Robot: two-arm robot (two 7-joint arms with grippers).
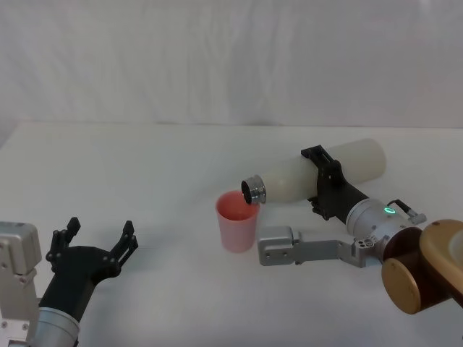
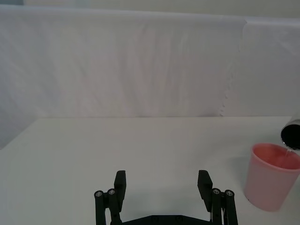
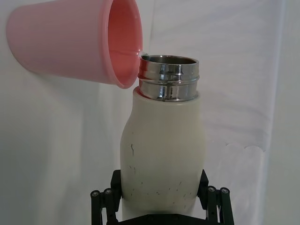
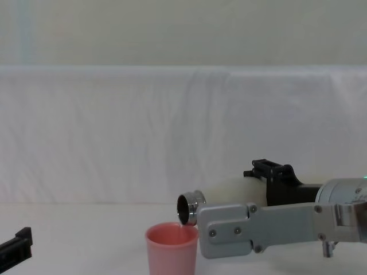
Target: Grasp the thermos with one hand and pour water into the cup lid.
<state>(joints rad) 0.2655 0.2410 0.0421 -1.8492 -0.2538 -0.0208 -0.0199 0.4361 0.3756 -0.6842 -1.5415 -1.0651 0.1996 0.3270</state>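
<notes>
White cloth covers the table (image 1: 145,166) and hangs as a backdrop behind it. Toward the middle of the table stands the cup lid (image 1: 237,221), a small pink plastic cup, slightly tapered with a rounded rim, upright and open at the top. Over it the thermos (image 1: 322,172) is held tipped nearly onto its side: a cream-white cylinder with rounded shoulders, small dark scuffs on its body, and a shiny steel threaded neck. That open neck points toward the robot's left and hangs just above the cup's rim on its right side; in the left wrist view a thin thread of water seems to run from the mouth into the cup.

Right gripper (image 1: 324,182) is clamped around the thermos at mid-body, its black fingers (image 3: 213,199) pressed on either side of the cream wall, with the neck and the cup beyond the fingertips. Left gripper (image 1: 98,238) rests near the front left edge of the table, well apart from the cup, its fingers spread wide with nothing between them.
</notes>
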